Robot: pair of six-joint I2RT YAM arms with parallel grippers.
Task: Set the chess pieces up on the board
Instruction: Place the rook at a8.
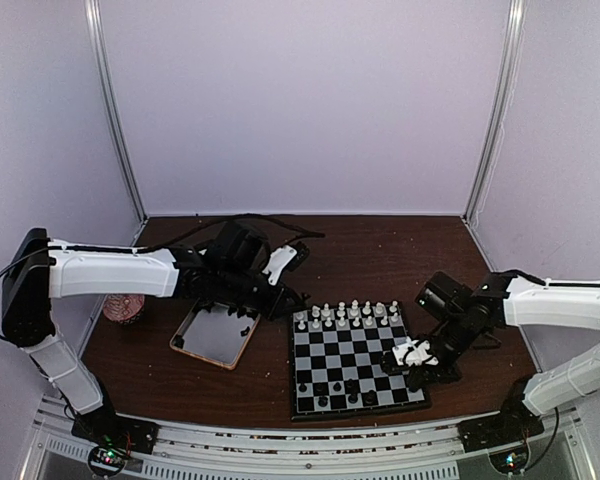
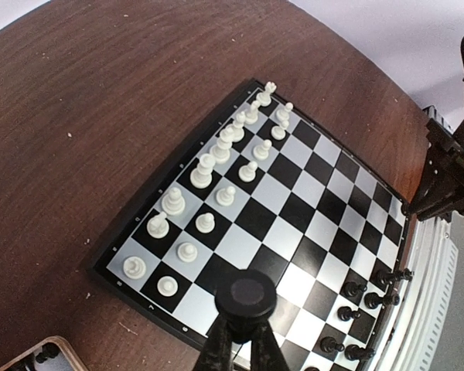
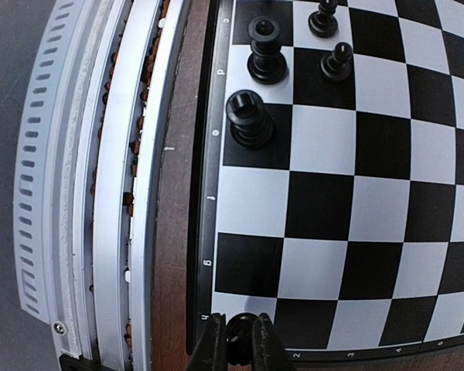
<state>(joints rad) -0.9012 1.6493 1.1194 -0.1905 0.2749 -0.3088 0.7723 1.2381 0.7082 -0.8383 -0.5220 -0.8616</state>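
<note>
The board (image 1: 352,352) lies between the arms. White pieces (image 1: 348,313) fill its two far rows; in the left wrist view they (image 2: 216,166) run along the board's (image 2: 294,209) left side. A few black pieces (image 1: 332,390) stand near the front edge. My left gripper (image 2: 243,328) is shut on a black piece (image 2: 246,297), its round base toward the camera, held above the board's far-left corner. My right gripper (image 3: 240,348) is shut on a small black piece (image 3: 240,334) at the board's (image 3: 371,193) edge row. Other black pieces (image 3: 251,117) stand further along that row.
A shallow wooden-rimmed tray (image 1: 185,345) lies left of the board; its corner (image 2: 39,357) holds black pieces. A pink round object (image 1: 127,308) sits at the far left. The metal rail (image 3: 100,193) runs close along the board's front edge. Cables lie behind the left arm.
</note>
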